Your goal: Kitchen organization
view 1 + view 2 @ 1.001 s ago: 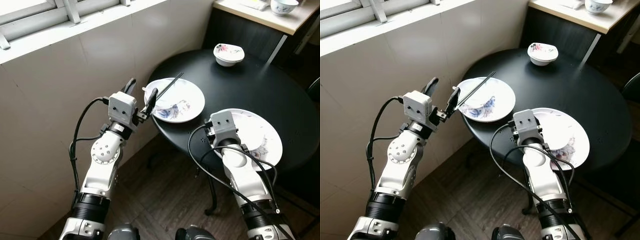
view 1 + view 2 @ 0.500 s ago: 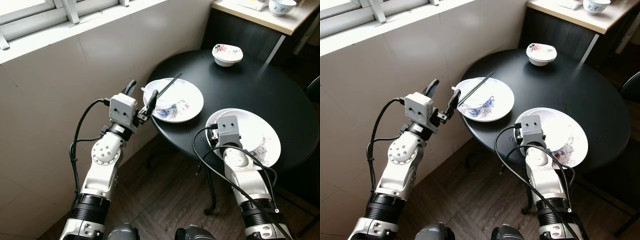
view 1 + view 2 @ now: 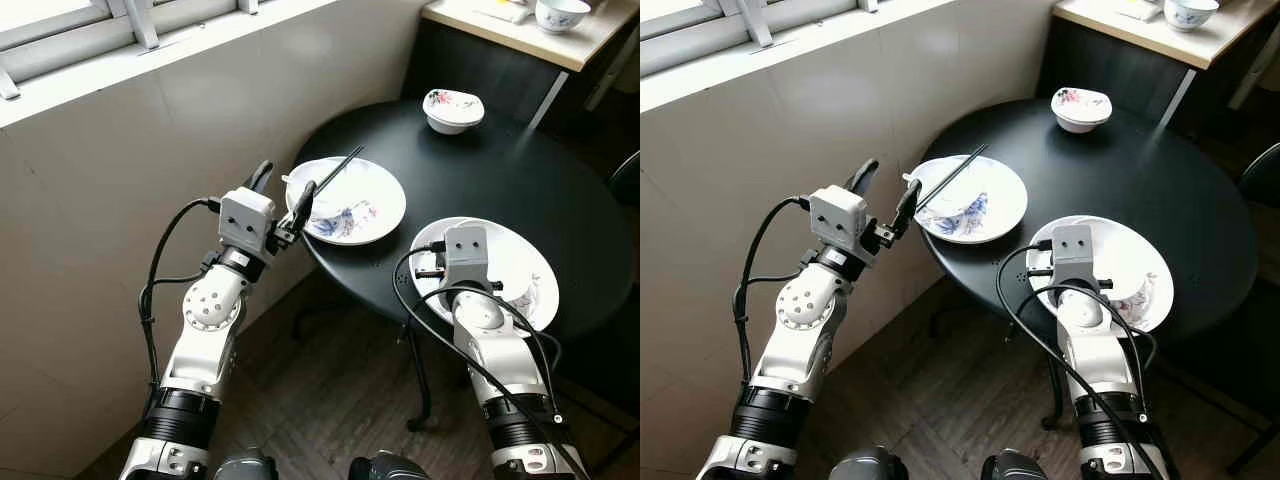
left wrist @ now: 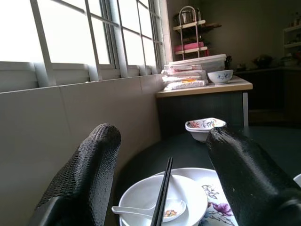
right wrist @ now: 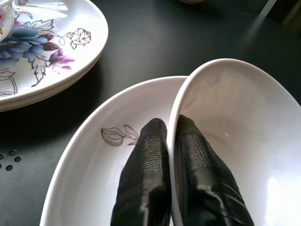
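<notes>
Right gripper: jaws pinching white bowl rim inside plate. Left gripper: jaws wide, beside round table.

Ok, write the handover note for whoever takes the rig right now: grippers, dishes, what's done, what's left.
Right gripper: shut on the rim of the white bowl, which sits tilted in the near plate at the round black table's near edge.
Left gripper: open, held in the air beside the table's left edge, pointing at the far plate.
Far plate: floral, carries a small bowl with a spoon and black chopsticks across it.
Small floral bowl: alone at the table's far side.
Done: bowl gripped.
Left: probably lift the bowl out, then gather the remaining dishes.
</notes>
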You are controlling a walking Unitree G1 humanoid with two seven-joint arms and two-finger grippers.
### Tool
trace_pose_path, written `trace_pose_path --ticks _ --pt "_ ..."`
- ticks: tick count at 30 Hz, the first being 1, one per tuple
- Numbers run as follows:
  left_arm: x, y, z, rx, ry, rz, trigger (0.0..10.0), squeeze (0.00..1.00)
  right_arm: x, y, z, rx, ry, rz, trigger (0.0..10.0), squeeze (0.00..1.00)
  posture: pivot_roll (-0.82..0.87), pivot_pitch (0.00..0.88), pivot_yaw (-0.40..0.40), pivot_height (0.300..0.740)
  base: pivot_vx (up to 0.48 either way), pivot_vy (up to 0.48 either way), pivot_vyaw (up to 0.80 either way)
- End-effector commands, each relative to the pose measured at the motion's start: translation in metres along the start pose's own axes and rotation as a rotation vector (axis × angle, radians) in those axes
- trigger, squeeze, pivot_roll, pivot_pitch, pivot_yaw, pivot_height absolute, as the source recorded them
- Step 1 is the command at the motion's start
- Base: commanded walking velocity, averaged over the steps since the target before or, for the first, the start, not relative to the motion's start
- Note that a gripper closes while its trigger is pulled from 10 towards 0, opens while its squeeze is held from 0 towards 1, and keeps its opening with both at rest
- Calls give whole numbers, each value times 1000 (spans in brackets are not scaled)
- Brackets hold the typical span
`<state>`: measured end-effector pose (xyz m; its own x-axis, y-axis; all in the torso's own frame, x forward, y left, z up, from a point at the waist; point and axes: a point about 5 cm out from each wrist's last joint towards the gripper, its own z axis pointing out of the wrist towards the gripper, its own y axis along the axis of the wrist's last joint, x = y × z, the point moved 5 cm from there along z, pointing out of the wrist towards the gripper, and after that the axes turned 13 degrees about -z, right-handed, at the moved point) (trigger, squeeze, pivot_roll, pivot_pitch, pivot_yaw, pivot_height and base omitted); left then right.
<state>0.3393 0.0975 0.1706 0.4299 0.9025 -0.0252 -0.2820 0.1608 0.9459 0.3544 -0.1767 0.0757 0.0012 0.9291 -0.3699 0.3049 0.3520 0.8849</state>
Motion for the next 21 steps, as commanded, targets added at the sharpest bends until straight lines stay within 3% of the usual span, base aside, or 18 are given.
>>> trace_pose_path --ticks 1,8,10,12,14,15,19,21 --pt "-2 -4 0 22 -5 3 10000 0 5 -11 -2 38 18 28 0 0 123 0 -45 740 0 0 0" --pt "-2 -5 0 24 -4 5 10000 0 2 -5 -2 2 1 3 0 0 123 0 -44 740 0 0 0" --pt "-2 -5 1 24 -4 5 10000 0 -2 2 -3 -44 -21 -48 0 0 123 0 -44 740 0 0 0" --pt "-2 -5 0 27 -3 5 10000 0 -4 32 -9 -203 -50 -148 0 0 123 0 -44 740 0 0 0" --pt "-2 -5 0 26 -3 4 10000 0 -6 39 -11 -240 -68 -180 0 0 123 0 -44 740 0 0 0" --pt "-2 -5 0 24 -3 2 10000 0 -9 54 -15 -319 -106 -246 0 0 121 0 -44 740 0 0 0" --pt "-2 -5 0 26 -2 1 10000 0 -12 67 -20 -396 -146 -345 0 0 123 0 -45 740 0 0 0" --pt "-2 -5 0 26 -1 2 10000 0 -14 82 -27 -490 -191 -444 0 0 123 0 -45 740 0 0 0"
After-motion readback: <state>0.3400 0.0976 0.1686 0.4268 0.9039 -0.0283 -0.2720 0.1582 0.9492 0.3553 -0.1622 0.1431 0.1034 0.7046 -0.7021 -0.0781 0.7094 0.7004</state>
